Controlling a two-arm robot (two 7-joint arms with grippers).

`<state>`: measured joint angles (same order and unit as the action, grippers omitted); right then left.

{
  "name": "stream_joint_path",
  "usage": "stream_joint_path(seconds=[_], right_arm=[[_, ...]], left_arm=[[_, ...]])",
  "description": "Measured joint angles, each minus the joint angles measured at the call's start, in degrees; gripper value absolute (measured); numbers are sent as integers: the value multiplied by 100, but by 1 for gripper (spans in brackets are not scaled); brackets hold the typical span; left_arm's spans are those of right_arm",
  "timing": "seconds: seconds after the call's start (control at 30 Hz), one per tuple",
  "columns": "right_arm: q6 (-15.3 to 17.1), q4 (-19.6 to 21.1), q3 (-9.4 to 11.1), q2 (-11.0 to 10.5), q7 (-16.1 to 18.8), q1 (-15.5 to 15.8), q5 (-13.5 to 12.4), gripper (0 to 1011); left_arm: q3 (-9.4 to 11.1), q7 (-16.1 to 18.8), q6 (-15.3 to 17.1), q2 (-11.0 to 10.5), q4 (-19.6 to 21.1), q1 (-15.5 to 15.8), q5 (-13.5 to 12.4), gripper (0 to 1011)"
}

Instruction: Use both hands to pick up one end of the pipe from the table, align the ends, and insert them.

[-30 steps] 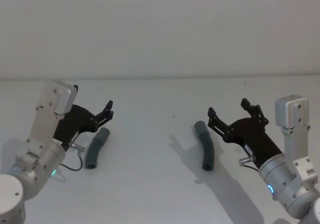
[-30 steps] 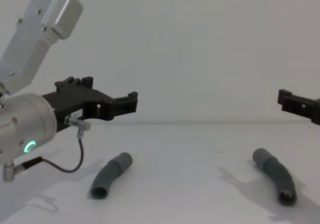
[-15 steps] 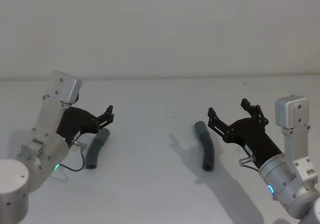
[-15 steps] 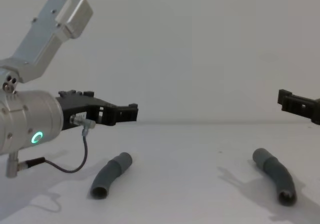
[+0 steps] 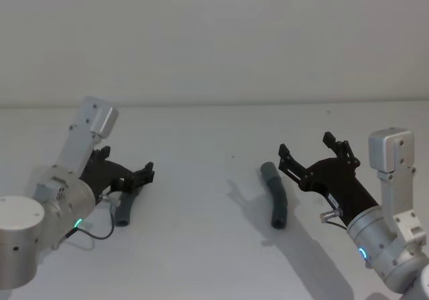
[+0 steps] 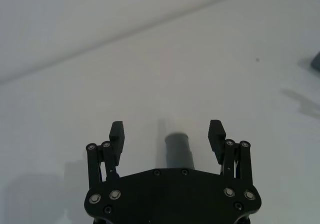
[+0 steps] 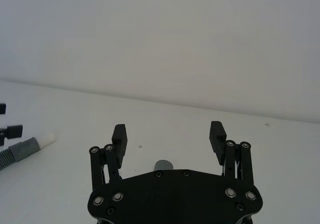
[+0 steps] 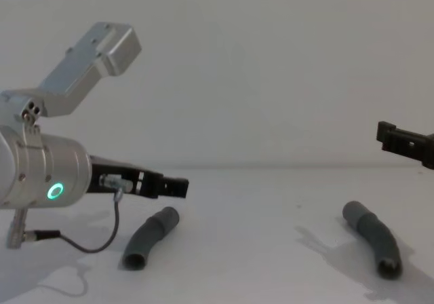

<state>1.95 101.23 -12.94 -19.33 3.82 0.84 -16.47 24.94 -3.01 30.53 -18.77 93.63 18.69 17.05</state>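
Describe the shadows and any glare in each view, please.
Head view: even light, no glare; soft grey shadows lie on the plain white matte table beside the right-hand bent dark-grey tube piece. Chest view: the green light ring glows on the silver wrist behind the left black gripper. Left wrist view: a faint shadow lies beyond the left-hand dark-grey tube piece.

- No writing, number, brand or sign can be read on anything here.
- A small white label [image 5: 333, 200] sits on the black body of the right gripper [image 5: 305, 143], behind its fingers. Its print is too small to make out.
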Motion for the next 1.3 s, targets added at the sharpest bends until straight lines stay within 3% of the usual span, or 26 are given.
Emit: stream_joint_path(seconds=[0.33,0.7,1.3], right_arm=[[0,0,0,0,0,0,0,1004],[0,0,0,0,0,0,0,1004],[0,0,0,0,0,0,0,1004]], left_arm=[[-40,-224,504,-14,-14,-8,170,1001],[-154,-203,882,4,95,-88,218,1002],[-320,-256,970,282,-273,-24,353,1002]])
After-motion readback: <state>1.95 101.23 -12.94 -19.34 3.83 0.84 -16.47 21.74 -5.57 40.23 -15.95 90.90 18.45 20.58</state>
